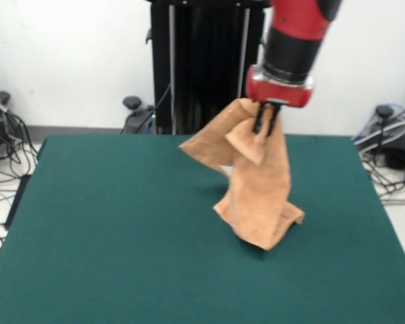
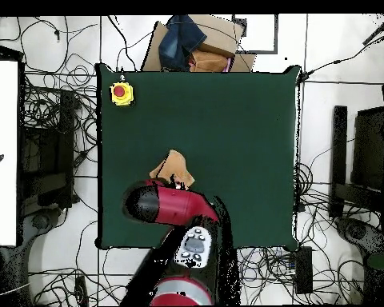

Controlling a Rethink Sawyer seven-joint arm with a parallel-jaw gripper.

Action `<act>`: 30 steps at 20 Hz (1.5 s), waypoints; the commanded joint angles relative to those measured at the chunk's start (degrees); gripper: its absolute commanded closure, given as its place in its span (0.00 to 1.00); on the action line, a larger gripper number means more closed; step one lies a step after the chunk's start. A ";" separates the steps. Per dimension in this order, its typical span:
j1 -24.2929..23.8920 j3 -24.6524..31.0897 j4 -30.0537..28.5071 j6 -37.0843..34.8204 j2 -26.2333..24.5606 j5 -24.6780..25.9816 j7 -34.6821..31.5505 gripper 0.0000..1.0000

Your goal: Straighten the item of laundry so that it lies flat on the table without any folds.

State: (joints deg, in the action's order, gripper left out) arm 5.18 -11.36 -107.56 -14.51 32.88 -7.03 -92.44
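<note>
Still crumpled, the towel [image 1: 256,196], hanging from gripper [image 1: 266,123]

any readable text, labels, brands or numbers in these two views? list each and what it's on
None can be read.
The panel on the arm in the overhead view carries small marks, too blurred to read.
The yellow box with a red button on the table shows no legible label.
The towel, hanging from the gripper, shows no tag or print.
</note>
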 commanded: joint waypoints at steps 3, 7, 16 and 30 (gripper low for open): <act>5.93 -0.66 -4.10 -4.94 0.55 -9.25 -21.62 1.00; 6.27 -0.75 -4.67 -4.34 0.37 -10.44 -21.00 1.00; 4.31 0.47 -5.18 -2.68 -0.27 -10.65 -19.01 1.00; -3.23 0.35 -1.61 -6.49 0.11 -4.91 -10.50 1.00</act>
State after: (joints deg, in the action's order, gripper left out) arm 3.50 -11.64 -108.55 -14.53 33.31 -14.03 -96.38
